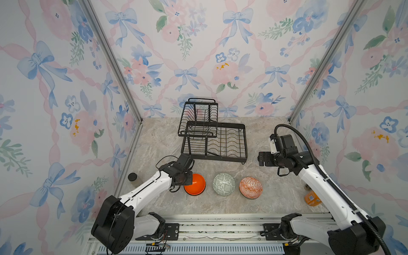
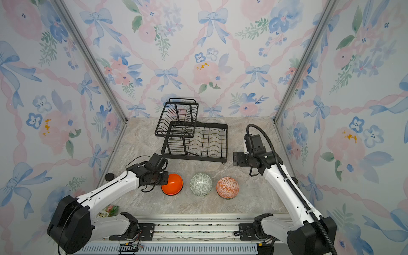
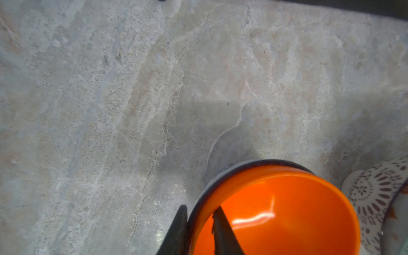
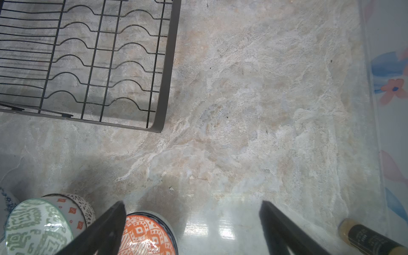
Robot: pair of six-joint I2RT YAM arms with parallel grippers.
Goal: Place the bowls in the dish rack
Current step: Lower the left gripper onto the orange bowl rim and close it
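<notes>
Three bowls stand in a row near the table's front in both top views: a plain orange bowl (image 1: pixel 196 185), a grey-green patterned bowl (image 1: pixel 223 184) and an orange-white patterned bowl (image 1: pixel 250 187). My left gripper (image 3: pixel 199 208) is shut on the orange bowl (image 3: pixel 287 220), one finger inside its rim and one outside. A dark rim shows beneath that bowl. The grey-green bowl (image 4: pixel 35 225) rests in a white lattice bowl (image 4: pixel 86 209). My right gripper (image 4: pixel 192 203) hangs open above the table, beside the orange-white bowl (image 4: pixel 145 236). The black wire dish rack (image 1: pixel 220 156) stands behind the bowls, with nothing in it.
A small black-lidded jar (image 1: pixel 132 177) stands by the left wall. An orange labelled container (image 1: pixel 312 198) sits at the right wall under the right arm, and a dark-labelled bottle (image 4: pixel 371 238) stands there too. The rack's corner (image 4: pixel 167 66) is close to my right gripper.
</notes>
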